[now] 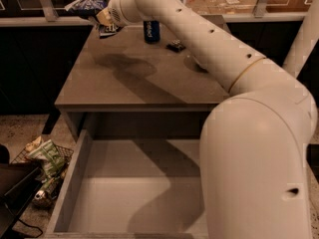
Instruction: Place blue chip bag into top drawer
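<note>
Gripper [105,23]: above the far left corner of the bench [139,83], fingers clenched on the bag [85,4], which is held clear of the surface. Drawer [124,198]: open below the front edge. Step in hand: carry, with the grasp apparently made. Next: swing forward past the can [152,31], lower over the drawer, then release.

You see the dark-blue-and-white blue chip bag [85,3] pinched in the gripper [102,21], above the far-left corner of the grey-brown table [139,83]. Below the table, the top drawer [124,198] is plain grey.
</note>
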Controlling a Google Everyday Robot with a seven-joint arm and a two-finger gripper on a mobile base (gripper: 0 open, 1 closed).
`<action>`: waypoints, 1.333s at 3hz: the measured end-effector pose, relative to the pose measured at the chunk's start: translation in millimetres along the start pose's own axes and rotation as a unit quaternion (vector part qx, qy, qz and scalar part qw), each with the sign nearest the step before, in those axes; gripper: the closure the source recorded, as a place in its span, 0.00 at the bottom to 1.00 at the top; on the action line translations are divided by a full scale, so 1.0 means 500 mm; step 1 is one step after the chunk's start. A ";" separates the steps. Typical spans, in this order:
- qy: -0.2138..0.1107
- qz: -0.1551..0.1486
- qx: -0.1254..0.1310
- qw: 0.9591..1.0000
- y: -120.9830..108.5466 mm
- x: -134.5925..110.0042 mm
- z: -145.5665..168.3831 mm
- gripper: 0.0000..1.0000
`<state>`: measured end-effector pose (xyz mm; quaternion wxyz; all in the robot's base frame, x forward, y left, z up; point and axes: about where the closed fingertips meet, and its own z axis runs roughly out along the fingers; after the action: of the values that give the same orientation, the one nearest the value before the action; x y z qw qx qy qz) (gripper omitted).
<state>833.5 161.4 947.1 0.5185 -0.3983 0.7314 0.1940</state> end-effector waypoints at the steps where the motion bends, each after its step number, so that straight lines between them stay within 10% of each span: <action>1: 0.011 -0.011 0.020 1.000 0.010 -0.026 -0.112 1.00; 4: 0.037 -0.009 0.040 0.998 0.138 0.065 -0.358 1.00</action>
<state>666.5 66.0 977.7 0.5078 -0.3906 0.7539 0.1454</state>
